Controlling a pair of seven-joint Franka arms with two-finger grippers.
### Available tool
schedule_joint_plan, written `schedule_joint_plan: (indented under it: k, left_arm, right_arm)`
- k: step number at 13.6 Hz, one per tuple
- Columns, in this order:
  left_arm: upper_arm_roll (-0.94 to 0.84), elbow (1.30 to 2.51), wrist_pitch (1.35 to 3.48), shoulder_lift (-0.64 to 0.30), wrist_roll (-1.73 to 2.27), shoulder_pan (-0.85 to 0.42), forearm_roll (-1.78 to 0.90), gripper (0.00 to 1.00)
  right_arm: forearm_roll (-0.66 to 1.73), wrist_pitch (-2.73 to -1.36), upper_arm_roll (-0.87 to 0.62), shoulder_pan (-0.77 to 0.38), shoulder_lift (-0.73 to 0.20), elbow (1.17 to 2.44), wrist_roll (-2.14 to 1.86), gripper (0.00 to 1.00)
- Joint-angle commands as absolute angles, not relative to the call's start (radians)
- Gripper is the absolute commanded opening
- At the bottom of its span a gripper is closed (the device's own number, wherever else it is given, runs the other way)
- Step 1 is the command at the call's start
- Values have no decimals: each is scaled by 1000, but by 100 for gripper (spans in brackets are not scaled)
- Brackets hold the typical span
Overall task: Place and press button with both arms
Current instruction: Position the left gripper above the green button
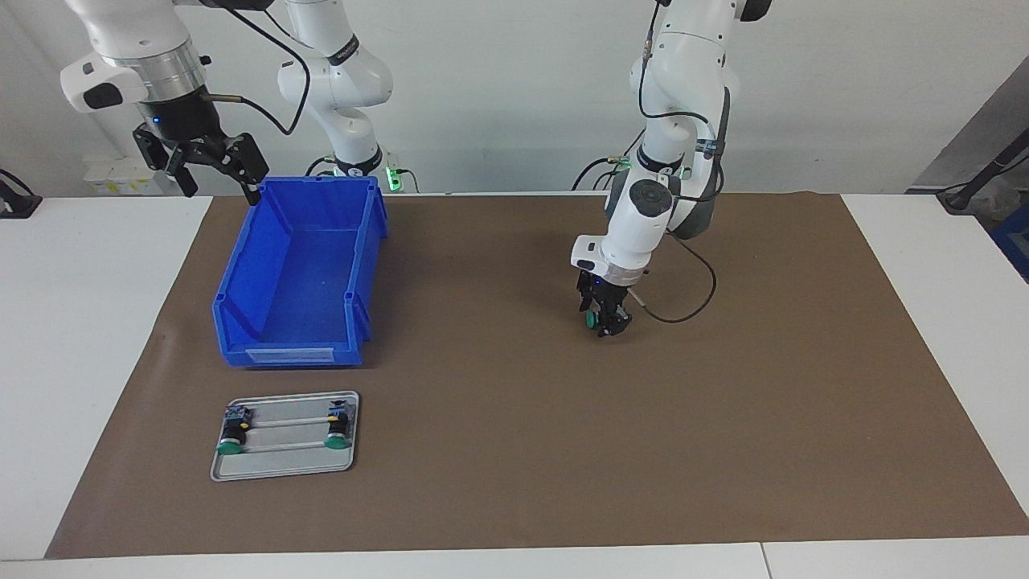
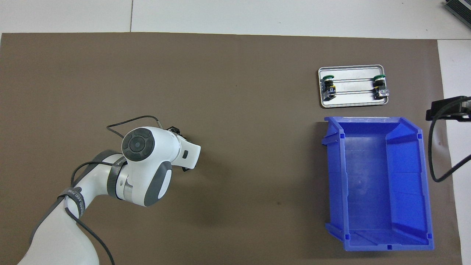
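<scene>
Tray (image 1: 285, 474) beside bin (image 1: 297, 265).

blue bin (image 1: 299, 273) – brown mat (image 1: 514, 418) – green-capped button (image 1: 592, 320)

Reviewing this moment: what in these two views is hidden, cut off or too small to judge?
- Left gripper and the green-capped push-button it is closing on: in the overhead view the arm's own white wrist covers both.
- Whether that button touches the brown mat: not readable in the facing view.
- Right gripper, above the blue plastic bin: overhead shows only an edge-cropped part.
- Two buttons on the metal tray: details too small.
</scene>
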State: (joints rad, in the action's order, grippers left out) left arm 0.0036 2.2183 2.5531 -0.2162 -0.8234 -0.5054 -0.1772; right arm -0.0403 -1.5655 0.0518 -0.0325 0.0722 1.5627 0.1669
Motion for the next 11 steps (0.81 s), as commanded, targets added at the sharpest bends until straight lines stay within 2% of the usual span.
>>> schedule_joint_plan:
  k: [1,7,11]
  left_arm:
    - [20,2238,2569,-215,-845,-526,-196,57]
    - [23,2233,2543,-213,-844,-526,-196,29]
    - [25,2221,2543,-215,-844,-525,-195,18]
  right_arm:
    - [-43,-1563,44,-18,89,1583,149,100]
    - [-41,-1565,44,-14,95,1592,149,100]
    - [-40,-1565,48,-11,101,1604,147,100]
